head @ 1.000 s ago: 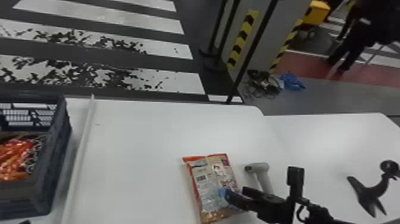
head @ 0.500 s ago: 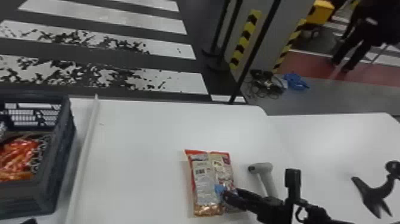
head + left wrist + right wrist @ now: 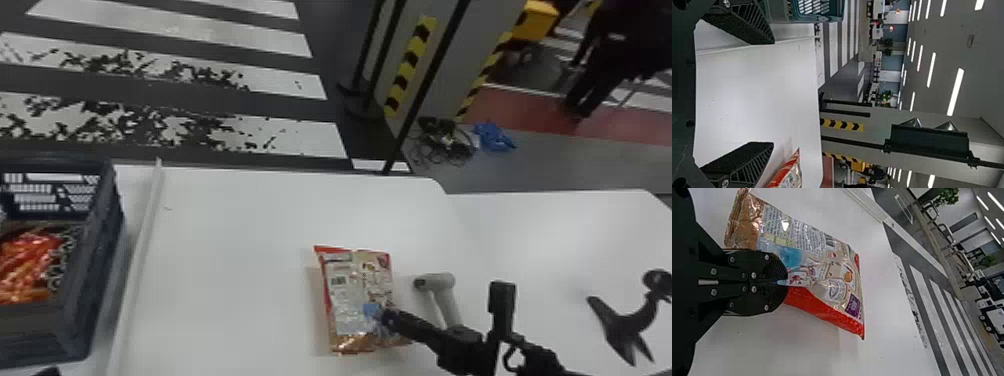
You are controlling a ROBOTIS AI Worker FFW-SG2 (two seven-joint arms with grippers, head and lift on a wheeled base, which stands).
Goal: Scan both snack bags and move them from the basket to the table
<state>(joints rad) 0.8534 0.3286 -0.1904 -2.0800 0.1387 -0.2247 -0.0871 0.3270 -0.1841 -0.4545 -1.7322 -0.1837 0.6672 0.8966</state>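
Observation:
In the head view my right gripper (image 3: 385, 317) is at the lower right part of a snack bag (image 3: 356, 295), which is held upright over the white table. The right wrist view shows the right gripper (image 3: 783, 282) shut on a pinched edge of the snack bag (image 3: 828, 278). A basket (image 3: 102, 250) stands at the far left, with a second, orange-red snack bag (image 3: 30, 265) inside. In the left wrist view my left gripper (image 3: 772, 94) is open with nothing between its fingers, and the held snack bag (image 3: 789, 172) shows beyond one finger.
A grey-white handheld scanner (image 3: 442, 295) stands just right of the held bag. Farther right is a black stand (image 3: 627, 325). A raised white strip (image 3: 140, 250) runs along the table (image 3: 240, 250) beside the basket.
The held bag has turned a little in my right gripper and hangs straighter than a second ago. The whole head view has shifted slightly, the basket now showing a bit farther right.

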